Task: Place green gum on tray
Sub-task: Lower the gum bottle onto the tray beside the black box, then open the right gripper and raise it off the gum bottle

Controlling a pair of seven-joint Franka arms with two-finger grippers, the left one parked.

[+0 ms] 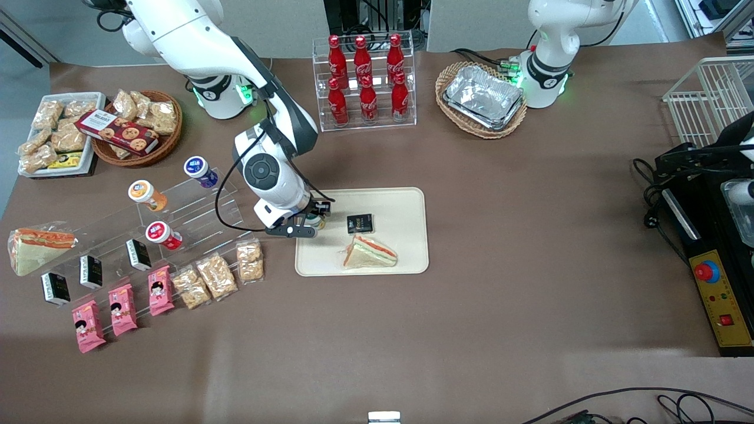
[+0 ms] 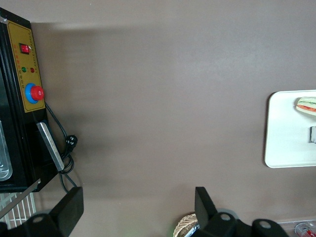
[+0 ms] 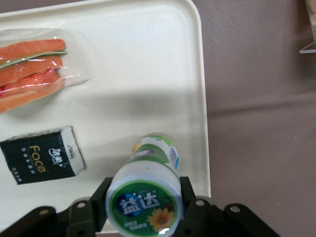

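Right wrist view is showing you the green gum (image 3: 146,199) standing upright, lid toward the camera, clamped between the gripper (image 3: 143,207) fingers, resting on the tray (image 3: 148,74) near its rim; releasing needs only opening the fingers.

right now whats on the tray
On the tray: a wrapped sandwich, a small black packet, and the green gum between the gripper fingers near the rim. The bottle's base touches the tray.
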